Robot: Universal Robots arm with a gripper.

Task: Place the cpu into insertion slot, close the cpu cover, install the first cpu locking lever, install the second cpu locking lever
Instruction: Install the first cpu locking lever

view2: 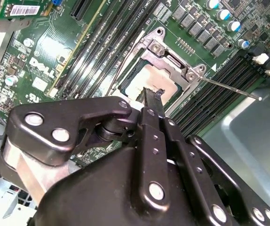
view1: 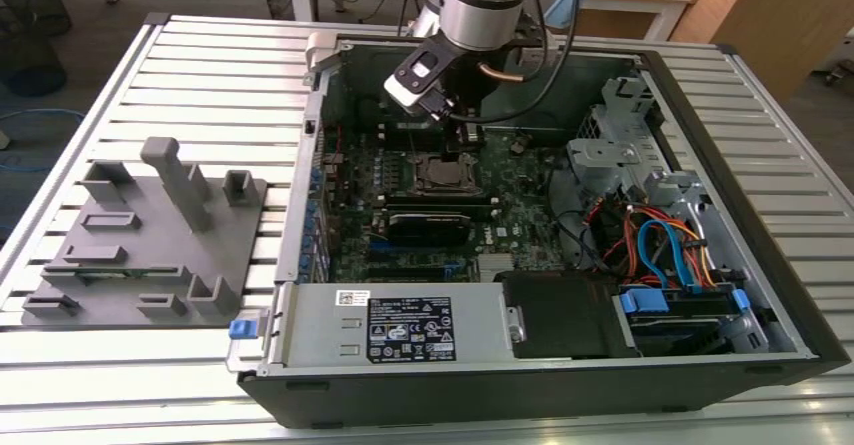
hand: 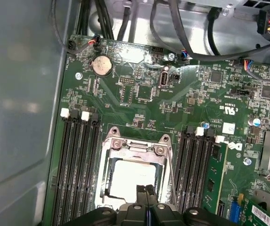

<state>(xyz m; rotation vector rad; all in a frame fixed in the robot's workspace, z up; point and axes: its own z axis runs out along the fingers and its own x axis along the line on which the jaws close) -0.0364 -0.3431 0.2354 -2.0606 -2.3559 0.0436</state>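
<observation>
While one cpu (hand: 125,176) lies beneath one cpu cover (hand: 137,147), the hand (hand: 146,189) hovers closed.

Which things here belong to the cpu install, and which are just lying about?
Job in hand:
gripper, shut, over the cpu
insertion slot
cpu cover
locking lever

Lying about:
grey fixture beside the case
memory slots
coin battery
drive cables
</observation>
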